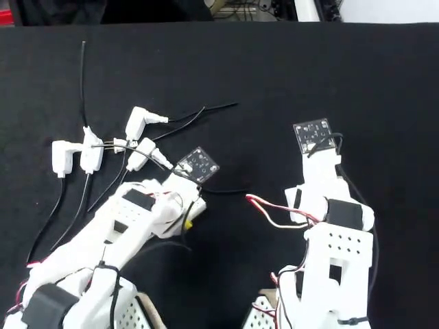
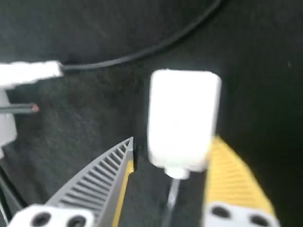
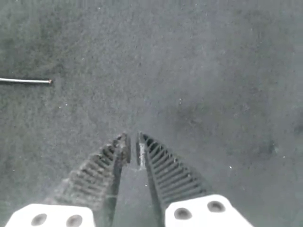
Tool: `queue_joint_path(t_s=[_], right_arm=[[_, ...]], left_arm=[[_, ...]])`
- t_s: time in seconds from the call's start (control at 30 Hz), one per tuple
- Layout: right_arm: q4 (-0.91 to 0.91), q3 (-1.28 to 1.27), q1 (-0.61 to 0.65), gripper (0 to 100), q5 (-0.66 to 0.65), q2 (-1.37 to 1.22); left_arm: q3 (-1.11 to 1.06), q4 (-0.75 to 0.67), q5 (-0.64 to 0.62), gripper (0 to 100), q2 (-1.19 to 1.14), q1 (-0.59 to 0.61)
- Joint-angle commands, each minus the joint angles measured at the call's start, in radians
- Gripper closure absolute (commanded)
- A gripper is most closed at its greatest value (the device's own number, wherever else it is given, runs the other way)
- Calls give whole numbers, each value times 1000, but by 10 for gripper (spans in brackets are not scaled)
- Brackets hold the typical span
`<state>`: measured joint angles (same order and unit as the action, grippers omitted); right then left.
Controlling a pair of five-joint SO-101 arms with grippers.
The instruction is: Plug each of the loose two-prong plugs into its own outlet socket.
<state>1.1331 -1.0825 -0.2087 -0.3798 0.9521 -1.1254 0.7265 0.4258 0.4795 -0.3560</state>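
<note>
A white socket body (image 2: 183,118) lies on the black cloth between the fingers of my left gripper (image 2: 173,142). The yellow finger (image 2: 232,175) touches one side of it and the grey finger (image 2: 104,175) stands slightly off the other; the gripper is open. In the high view the left arm (image 1: 130,219) reaches in beside a cluster of white plug and socket pieces (image 1: 91,151) with black cords, among them two plugs (image 1: 140,122) (image 1: 140,154). My right gripper (image 3: 133,146) is shut with nothing in it, over bare cloth. The right arm (image 1: 329,212) stands apart at the right.
Black cords (image 1: 206,111) trail from the cluster over the cloth. A thin cord end (image 3: 28,81) lies off to the side in the right wrist view. Red and white wires (image 1: 274,214) hang between the two arms. The table's far edge (image 1: 219,22) runs along the top.
</note>
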Motion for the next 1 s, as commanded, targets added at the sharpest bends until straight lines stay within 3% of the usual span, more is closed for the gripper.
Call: queue_joint_path(t_s=[0.0, 0.17, 0.33, 0.53, 0.8, 0.97], right_arm=[[-15, 4, 12, 973, 9, -4], [-15, 4, 12, 973, 9, -5], [-14, 4, 12, 973, 9, -7], [-5, -1, 66, 973, 5, -8], [-5, -8, 81, 973, 2, -8], [-8, -7, 81, 973, 5, -8]], left_arm=[[45, 118, -6, 961, 101, 19], [4, 290, -9, 941, 278, 64], [-105, 405, 3, 934, 476, 191], [-249, 509, 264, 933, 698, 332], [-234, 568, 264, 676, 965, 455], [-217, 614, 147, 658, 1140, 456]])
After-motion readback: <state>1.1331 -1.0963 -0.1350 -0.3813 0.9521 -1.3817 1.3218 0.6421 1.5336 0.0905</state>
